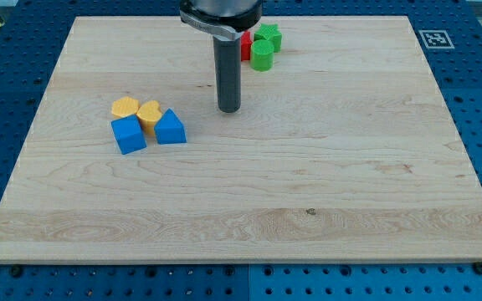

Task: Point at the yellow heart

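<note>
Camera view: the tool [228,75] is a straight dark rod coming down from the view's top, and my tip [228,109] rests on the wooden worktop [308,184]. The tool is a bare rod without jaws, so it grips nothing and touches no block.

The yellow heart [149,113] lies to the view's left of my tip, near it but clearly apart, at almost the same height in the view. It sits in a tight cluster. A second yellow block [125,106], roughly hexagonal, touches it on the side away from my tip. A blue cube [128,135] lies just below those two. A blue block with a peaked top [170,128] presses against the heart on the side nearer my tip, slightly lower.

Above and to the view's right of my tip, partly behind the tool's body, three blocks are bunched together. They are a red block [245,45], mostly hidden, a green cylinder [262,55] and a green block of unclear shape [267,37]
</note>
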